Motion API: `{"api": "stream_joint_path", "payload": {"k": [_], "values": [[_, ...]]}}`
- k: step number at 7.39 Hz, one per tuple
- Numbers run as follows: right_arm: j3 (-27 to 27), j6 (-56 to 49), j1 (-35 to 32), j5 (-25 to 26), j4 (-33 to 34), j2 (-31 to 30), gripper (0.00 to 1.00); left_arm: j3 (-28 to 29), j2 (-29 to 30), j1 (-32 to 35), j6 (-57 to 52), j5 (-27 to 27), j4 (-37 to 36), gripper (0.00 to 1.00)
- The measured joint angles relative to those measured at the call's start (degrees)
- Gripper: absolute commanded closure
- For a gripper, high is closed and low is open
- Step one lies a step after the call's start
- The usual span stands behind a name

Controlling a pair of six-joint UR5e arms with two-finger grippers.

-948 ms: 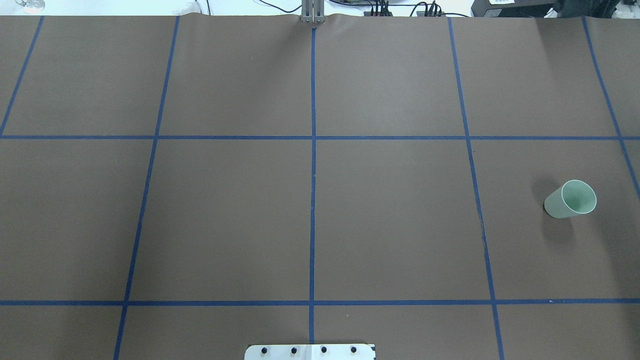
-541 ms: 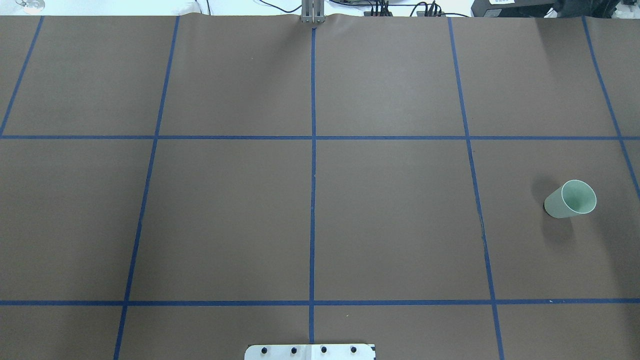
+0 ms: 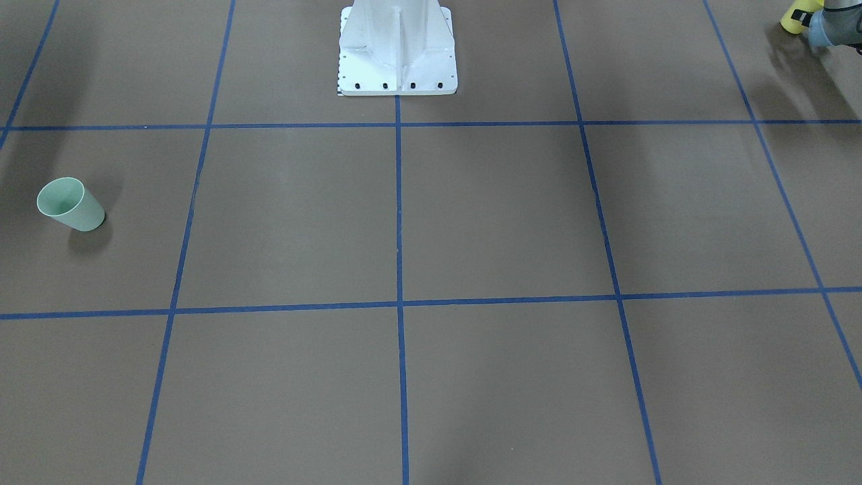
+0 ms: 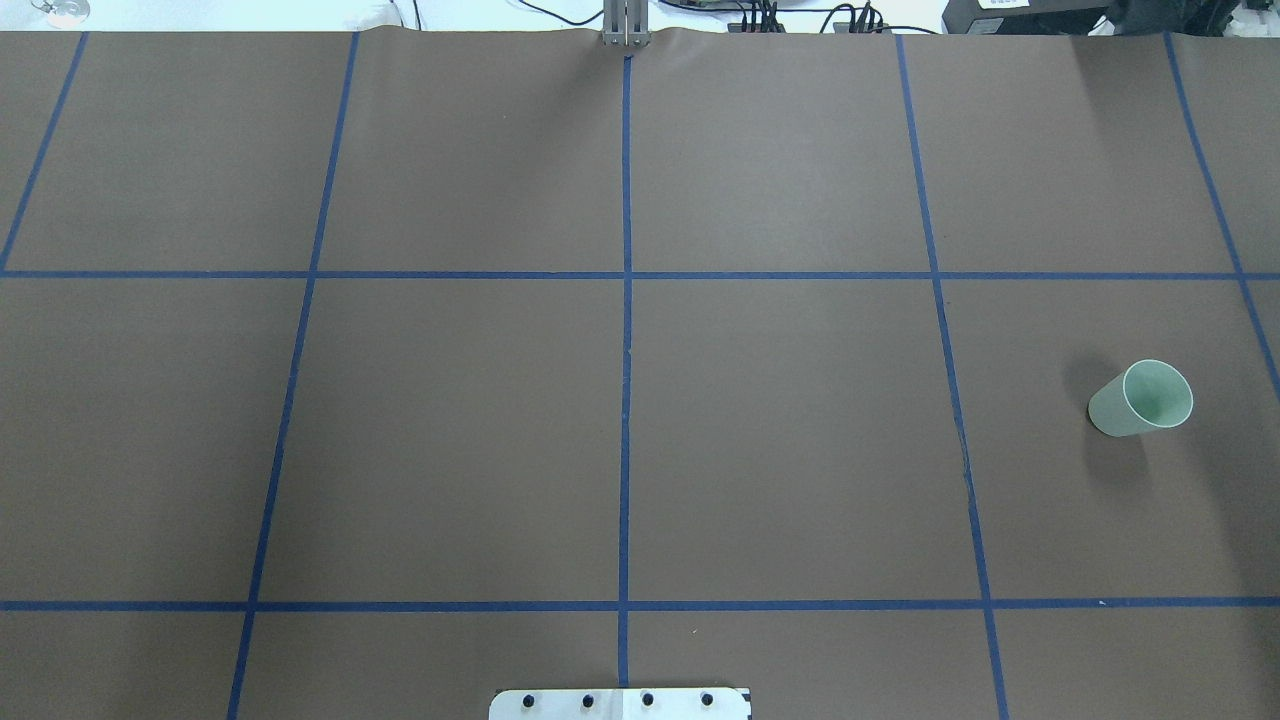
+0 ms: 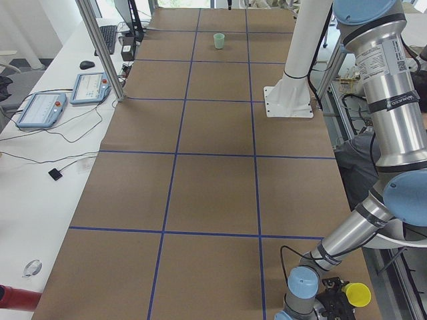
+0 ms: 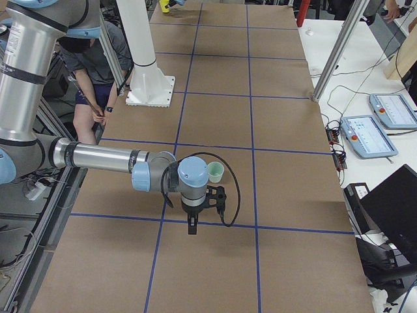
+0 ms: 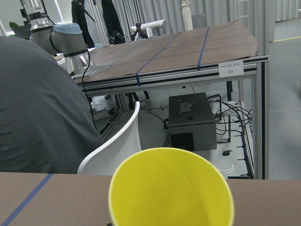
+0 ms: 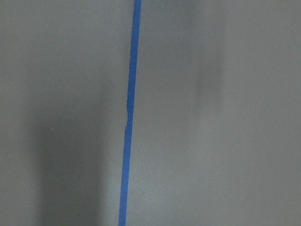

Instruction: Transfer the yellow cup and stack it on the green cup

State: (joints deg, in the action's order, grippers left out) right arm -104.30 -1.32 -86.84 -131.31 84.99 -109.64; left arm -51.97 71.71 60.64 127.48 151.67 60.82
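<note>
Yellow cup [image 5: 357, 293] sits at the robot-side edge of the table [image 4: 450, 430], at the robot's left end, right against the left gripper [image 5: 341, 301]. That gripper clasps the cup, but whether the cup rests on the table or hangs off it cannot be told. The left wrist view shows only the cup's wide rim low in frame. The table wears a brown paper sheet ruled into a grid with blue tape [image 4: 626, 400], and the robot's white base [image 3: 397, 54] is bolted at the middle of one long side. Well apart from the yellow cup, the green cup [image 4: 1142, 398] stands upright and empty, mouth up. It is inside a middle-row cell at the robot's right end and touches no tape line. From the right-hand side camera, the right gripper [image 6: 192, 228] hangs pointing down above the table, with the green cup showing just beside its wrist. Whether its fingers are parted or closed cannot be told, as its own camera sees only brown paper and one tape line. Across the table from the robot, a white bench [image 5: 40, 173] holds two pendants [image 5: 93, 87], a keyboard [image 5: 109, 39], a mouse [image 5: 87, 65] and trailing cables. A person [image 6: 91, 72] in dark clothes sits behind the robot. Past the yellow cup, the left wrist view takes in a grey-shirted back [image 7: 42, 108], a white chair [image 7: 115, 148] and a second brown-topped table [image 7: 178, 52] tagged "03".
</note>
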Motion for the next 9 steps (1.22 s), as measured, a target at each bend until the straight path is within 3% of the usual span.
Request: {"api": "stream_joint_path", "payload": {"k": [5, 9], "values": [[0.1, 0.0, 0.0, 0.0, -0.1, 0.0, 0.01, -0.3, 0.0, 0.0, -2.2, -0.2, -2.0, 1.00], [0.1, 0.0, 0.0, 0.0, 0.0, 0.0, 0.01, -4.6, 0.2, -0.1, -11.7, -4.9, -16.2, 1.00]]}}
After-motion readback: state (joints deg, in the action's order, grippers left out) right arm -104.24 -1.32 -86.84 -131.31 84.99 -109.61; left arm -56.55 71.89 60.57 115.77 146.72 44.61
